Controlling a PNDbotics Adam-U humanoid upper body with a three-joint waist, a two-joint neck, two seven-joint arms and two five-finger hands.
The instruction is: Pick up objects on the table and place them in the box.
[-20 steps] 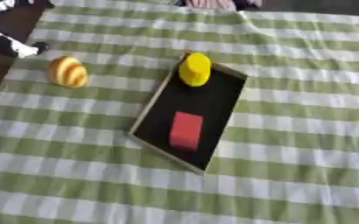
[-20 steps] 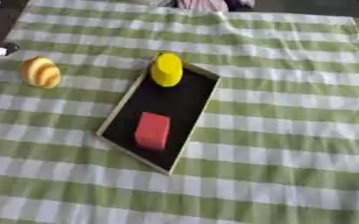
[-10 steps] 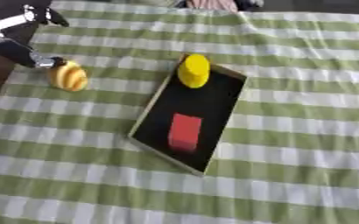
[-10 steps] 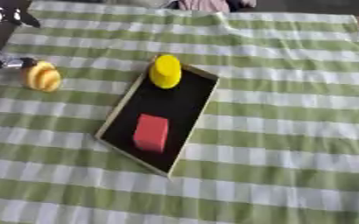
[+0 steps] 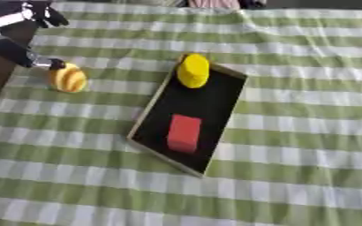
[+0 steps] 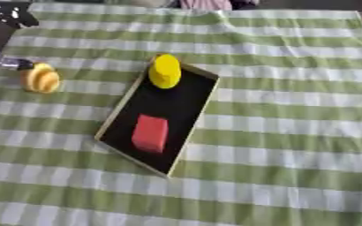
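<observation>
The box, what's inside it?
Inside the box lie a red block near the middle and a yellow piece at its far end. Whatever floor lies under them is covered.

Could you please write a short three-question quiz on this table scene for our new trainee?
1. True or false: the red block lies inside the box.
2. Which thing lies outside the box, on the checked cloth?
A. the yellow object
B. the orange striped object
C. the red block
3. Fill in: the robot's left hand shows at the upper ____ of the view, a fingertip at the orange striped object.

Key
1. True.
2. B; the yellow object sits at the box's far end, whether fully inside cannot be told.
3. Left.
</observation>
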